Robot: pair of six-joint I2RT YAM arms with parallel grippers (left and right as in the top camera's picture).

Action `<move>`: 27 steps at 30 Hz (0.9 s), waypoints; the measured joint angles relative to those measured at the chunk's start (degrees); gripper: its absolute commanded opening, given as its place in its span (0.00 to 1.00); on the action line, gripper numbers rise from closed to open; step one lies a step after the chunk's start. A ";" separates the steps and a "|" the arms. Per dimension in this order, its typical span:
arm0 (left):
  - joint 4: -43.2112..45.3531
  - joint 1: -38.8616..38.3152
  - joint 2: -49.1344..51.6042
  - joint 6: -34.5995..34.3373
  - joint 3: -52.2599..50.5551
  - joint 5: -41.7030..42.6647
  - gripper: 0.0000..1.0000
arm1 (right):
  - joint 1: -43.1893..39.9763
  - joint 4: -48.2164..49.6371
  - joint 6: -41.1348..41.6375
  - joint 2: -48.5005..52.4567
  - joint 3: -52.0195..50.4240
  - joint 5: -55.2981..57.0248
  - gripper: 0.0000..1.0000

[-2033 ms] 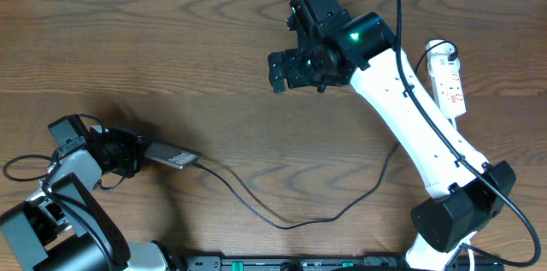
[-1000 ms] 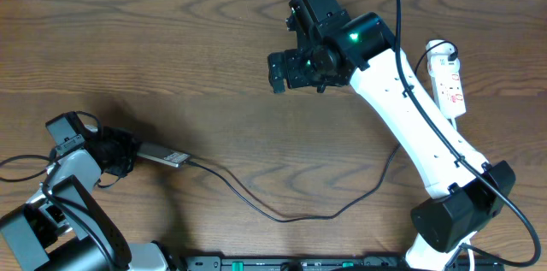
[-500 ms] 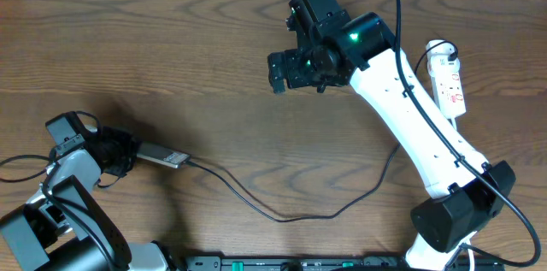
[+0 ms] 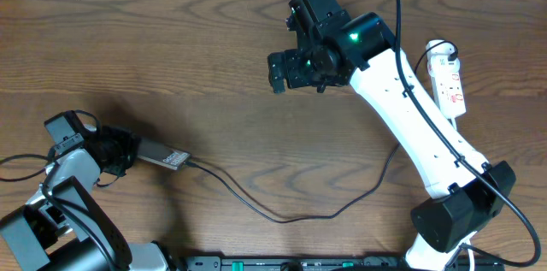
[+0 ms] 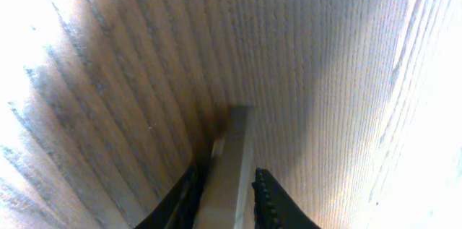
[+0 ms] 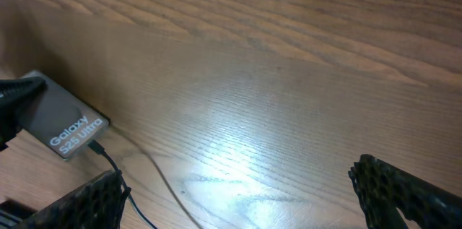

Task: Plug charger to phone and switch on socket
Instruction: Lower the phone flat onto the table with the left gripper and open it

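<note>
Where things are: the phone [image 4: 164, 156] is down at about 8 o'clock on the table [image 4: 171, 40]. It looks tipped up rather than lying flat, with the left gripper [image 4: 130, 152] on its outer end. In the wrist view the fingers [image 5: 268, 199] sit tight on either side of the slab, but I honestly can't tell if they're pinching it or just loose around it.

The charger [image 4: 282, 217] runs off the phone's inner end, and its connector tip [image 6: 94, 147] looks seated to me. The right gripper [image 4: 277, 73] hangs near 12 o'clock with its jaws wide apart and nothing in them. The socket [image 4: 450, 79] is way over at 3 o'clock, well in from the table edge.

What I'd worry about:
- If the phone drops from that tilt, it flops over, and the plug could get levered loose.
- The cable's slack loops toward 6 o'clock, then goes under the right arm [image 4: 410, 126]. Swing that arm over to the socket and it could drag the cable and yank the phone.
- The socket looks light, so an off-centre push on the switch could just shove it sideways instead of clicking.
</note>
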 measured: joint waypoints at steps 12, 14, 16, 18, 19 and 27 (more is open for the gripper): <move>-0.55 0.00 -0.15 0.00 0.28 0.00 0.32 | 0.00 -0.02 0.00 0.00 0.00 0.00 0.99; -0.74 0.00 -0.20 0.00 0.35 -0.04 0.33 | 0.00 -0.02 0.00 0.00 0.00 0.02 0.99; -0.87 0.00 -0.22 -0.02 0.37 -0.11 0.33 | 0.00 -0.02 0.00 0.00 0.00 0.00 0.99; -0.90 0.00 -0.22 -0.02 0.39 -0.11 0.33 | 0.00 -0.02 0.00 0.00 0.00 0.00 0.99; -0.92 0.00 -0.22 -0.02 0.39 -0.11 0.33 | 0.00 -0.02 0.02 0.00 0.00 0.00 0.99; -1.62 0.00 -0.31 0.00 0.59 -0.20 0.38 | 0.00 -0.04 0.00 0.00 0.00 0.02 0.99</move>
